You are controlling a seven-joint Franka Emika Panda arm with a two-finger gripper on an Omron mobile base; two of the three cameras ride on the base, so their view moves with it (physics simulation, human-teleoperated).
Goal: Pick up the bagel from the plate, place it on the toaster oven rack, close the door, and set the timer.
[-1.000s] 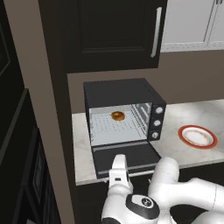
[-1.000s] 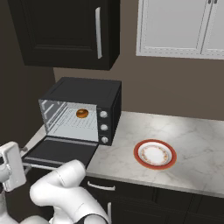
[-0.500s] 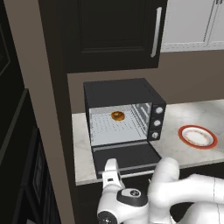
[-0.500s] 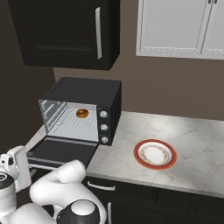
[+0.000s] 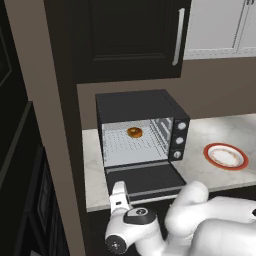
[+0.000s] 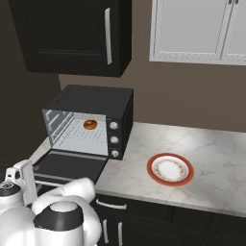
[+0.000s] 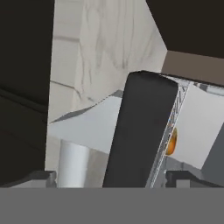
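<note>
Claw (image 5: 119,192) dropped lower, now bottom-left of frame at the open door (image 5: 145,179) front edge, jaws wide, empty. Bagel (image 5: 134,132) on rack (image 5: 132,145), plate (image 5: 226,155) bare. Risk: lift slips off door edge, door stays open.

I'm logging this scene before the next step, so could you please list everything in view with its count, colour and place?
bagel: one, golden-brown, on the rack inside the oven.
toaster oven rack: one, silver wire, inside the oven.
toaster oven: one, black, on the counter's left part, three knobs on its right side.
door: one, black, folded down open over the counter's front edge.
plate: one, white with red-orange rim, on the counter right of the oven, nothing on it.
counter: one, pale marbled.
wall cabinets: dark above the oven, white to its right.
gripper: one, white, open, below the door's front edge.
</note>
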